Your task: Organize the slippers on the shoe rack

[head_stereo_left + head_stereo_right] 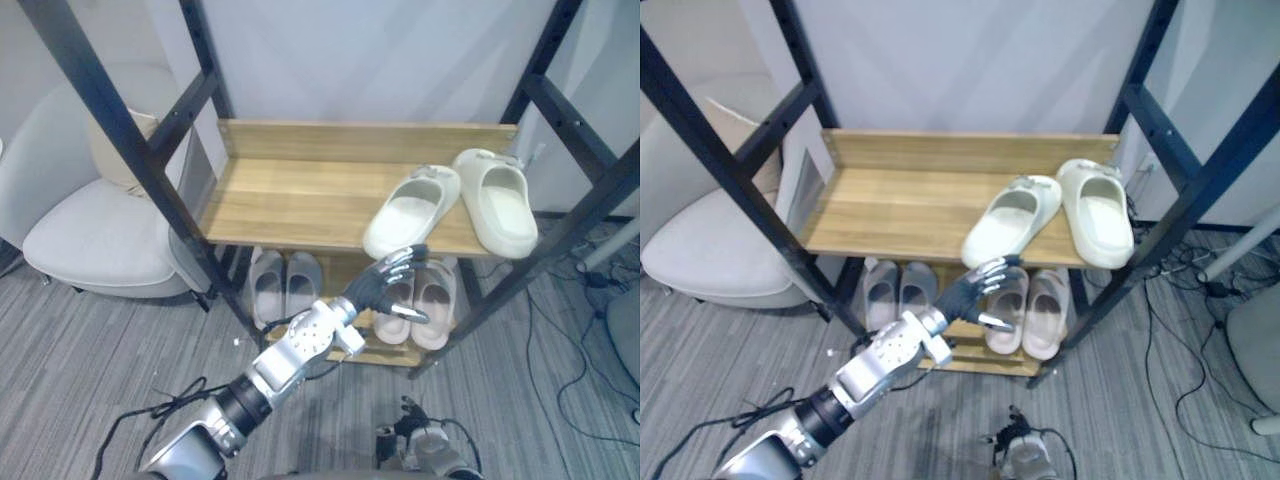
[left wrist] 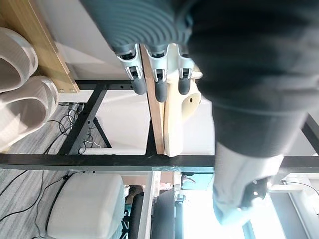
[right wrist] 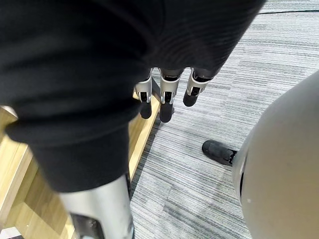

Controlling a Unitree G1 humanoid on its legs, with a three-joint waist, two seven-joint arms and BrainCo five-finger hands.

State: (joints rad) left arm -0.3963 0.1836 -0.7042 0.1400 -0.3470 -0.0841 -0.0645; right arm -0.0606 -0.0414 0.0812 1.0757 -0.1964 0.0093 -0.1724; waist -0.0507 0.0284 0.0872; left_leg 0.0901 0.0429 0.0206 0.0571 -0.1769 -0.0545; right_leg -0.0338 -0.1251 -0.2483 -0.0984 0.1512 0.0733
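on the top shelf [image 1: 290,200] of the shoe rack [image 1: 150,165], toward its right end: two cream slippers. left cream slipper [image 1: 412,210] skewed, long axis on a diagonal, strap end toward the back wall and to the right, heel toward the front edge and to the left, at that edge or slightly over it. right cream slipper [image 1: 497,200] nearly straight, long axis front to back, strap end to the wall, heel to the front. close together at the strap ends, spread apart at the heels. on the lower shelf [image 1: 395,353], a grey pair [image 1: 268,285] and a pale pink pair [image 1: 435,300], both already neat.

just below the front edge of the top shelf, under the heel of the skewed slipper and in front of the pink pair: left hand [image 1: 388,285], fingers open and straight, thumb apart, holding nothing. right hand [image 3: 164,94] low near the foot of the rack, fingers straight toward the carpet [image 3: 224,89], empty too.

probably the reach step, with the straightening of the skewed slipper not yet done. next move, by this judgement: raise the left hand above the shelf edge, take the heel, turn it to the right until parallel with its partner. needs care not to drag the slipper off the edge.
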